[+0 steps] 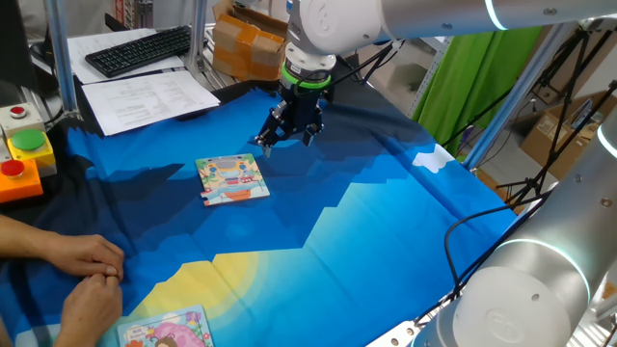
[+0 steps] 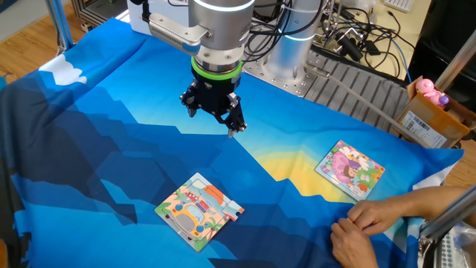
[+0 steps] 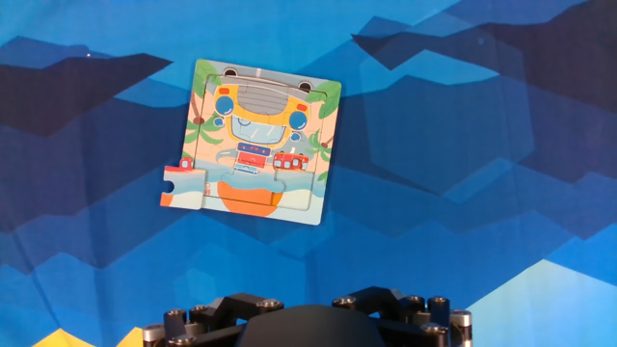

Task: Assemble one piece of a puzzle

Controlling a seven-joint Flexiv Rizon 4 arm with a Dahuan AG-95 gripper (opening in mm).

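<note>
Colourful puzzle [image 3: 255,140], corner piece [image 3: 181,185] protruding

The puzzle [image 2: 198,211] lies flat on the surface [image 2: 111,149], mid-cloth, with one piece [image 3: 181,187] jutting past its edge. A second picture board [image 2: 350,169] lies near the corner beside a person's hands [image 2: 372,223]. The gripper [image 2: 215,113] hangs above the cloth, apart from the puzzle.

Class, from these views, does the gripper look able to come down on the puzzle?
Probably yes: the gripper hangs above the cloth with nothing between it and the puzzle; the person's hands rest apart.
</note>
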